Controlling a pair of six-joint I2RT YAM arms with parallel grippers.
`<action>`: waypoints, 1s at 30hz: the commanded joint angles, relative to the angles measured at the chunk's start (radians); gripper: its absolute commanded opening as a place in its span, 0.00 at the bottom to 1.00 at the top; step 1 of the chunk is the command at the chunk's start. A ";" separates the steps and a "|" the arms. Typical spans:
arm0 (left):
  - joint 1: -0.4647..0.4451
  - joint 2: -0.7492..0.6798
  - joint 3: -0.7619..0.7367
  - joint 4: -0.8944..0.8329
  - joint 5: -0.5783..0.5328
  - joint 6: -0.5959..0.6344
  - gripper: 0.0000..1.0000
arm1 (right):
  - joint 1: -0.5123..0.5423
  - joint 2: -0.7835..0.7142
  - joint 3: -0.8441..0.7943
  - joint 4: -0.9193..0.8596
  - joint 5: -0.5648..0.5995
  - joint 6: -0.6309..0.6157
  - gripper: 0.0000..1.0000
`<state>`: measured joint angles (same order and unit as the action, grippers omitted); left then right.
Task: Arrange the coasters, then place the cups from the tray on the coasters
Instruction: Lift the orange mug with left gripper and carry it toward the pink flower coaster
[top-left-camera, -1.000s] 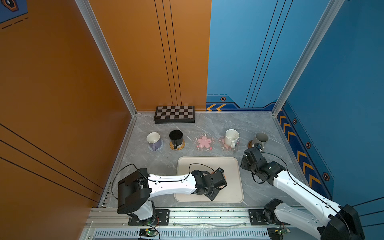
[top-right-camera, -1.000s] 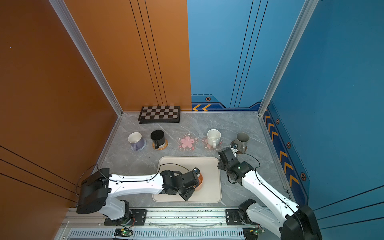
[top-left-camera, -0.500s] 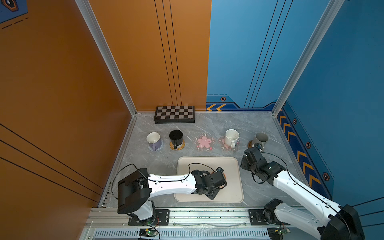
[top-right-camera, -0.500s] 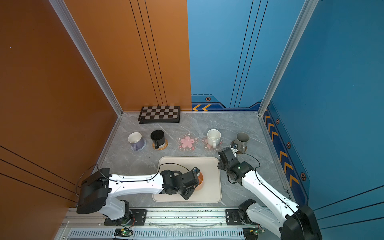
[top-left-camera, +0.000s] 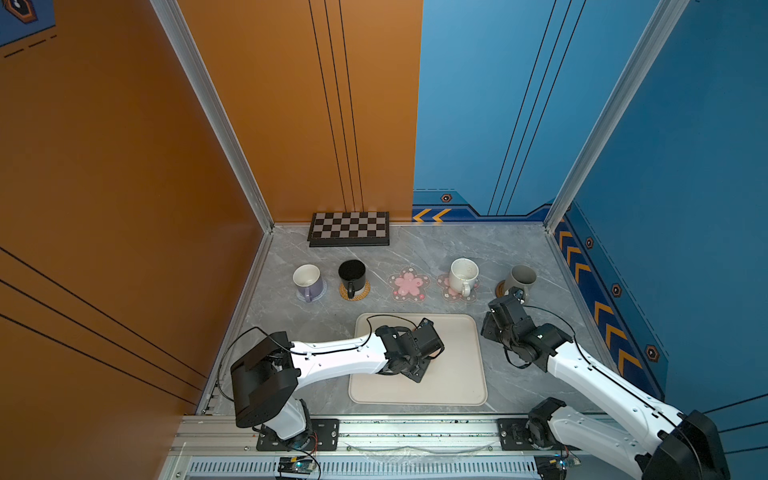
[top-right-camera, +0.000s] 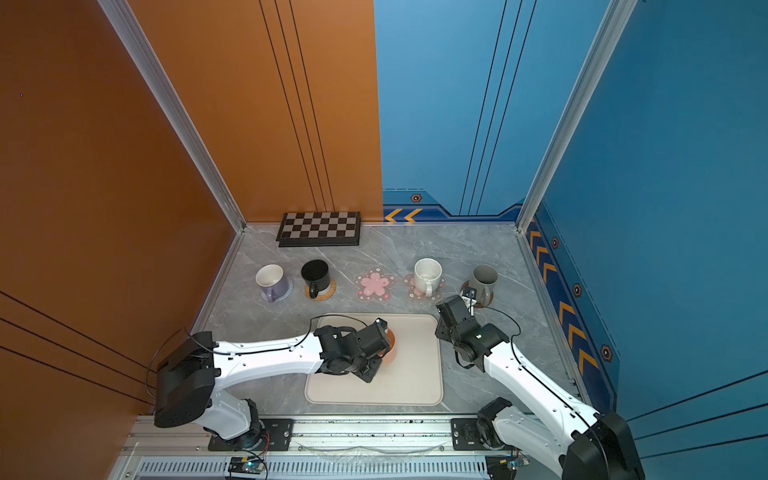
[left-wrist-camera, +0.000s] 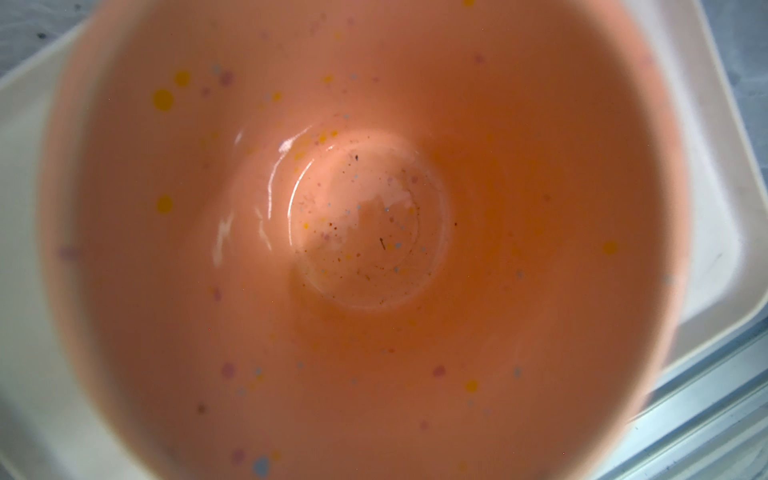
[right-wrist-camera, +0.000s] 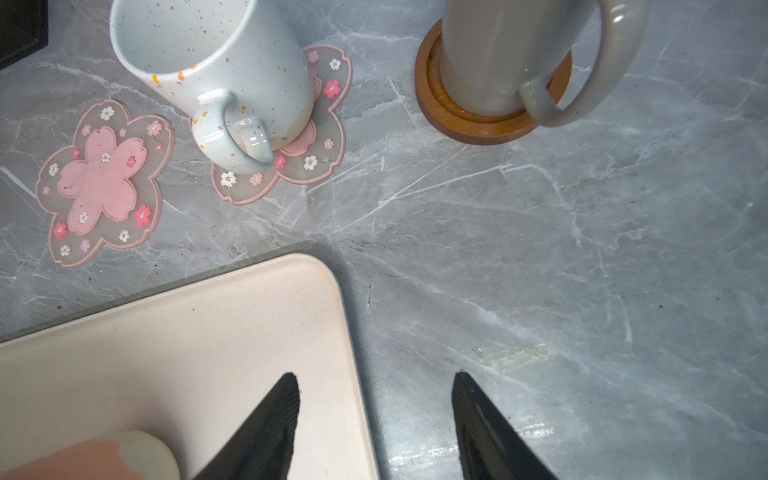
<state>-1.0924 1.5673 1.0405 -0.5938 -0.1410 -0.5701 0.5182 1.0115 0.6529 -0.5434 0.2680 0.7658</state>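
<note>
The large cream-beige rounded-rectangle tray (top-left-camera: 461, 370) is occupied by the orange speckled mug (left-wrist-camera: 374, 228), over which the left gripper (top-right-camera: 380, 348) is positioned; whether it is closed cannot be told. The right gripper (right-wrist-camera: 374, 384) is seen spread, empty, at the tray's corner.

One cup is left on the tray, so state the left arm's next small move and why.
Probably lift the orange cup straight up off the tray, if the grip is firm: the left gripper sits over it, and the middle pink flower coaster is the only bare one. Whether the gripper's jaws have closed on the cup cannot be told.
</note>
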 joint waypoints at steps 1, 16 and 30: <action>0.071 -0.019 0.084 0.017 -0.075 0.013 0.04 | 0.017 0.001 0.018 -0.054 -0.041 0.055 0.61; 0.274 0.256 0.429 -0.050 -0.081 0.108 0.00 | 0.174 0.166 0.250 -0.227 0.000 0.064 0.63; 0.317 0.421 0.678 -0.093 -0.113 0.147 0.00 | 0.177 0.045 0.264 -0.269 0.046 0.084 0.64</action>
<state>-0.7902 1.9800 1.6646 -0.7010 -0.2096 -0.4335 0.6922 1.0939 0.9134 -0.7723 0.2703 0.8234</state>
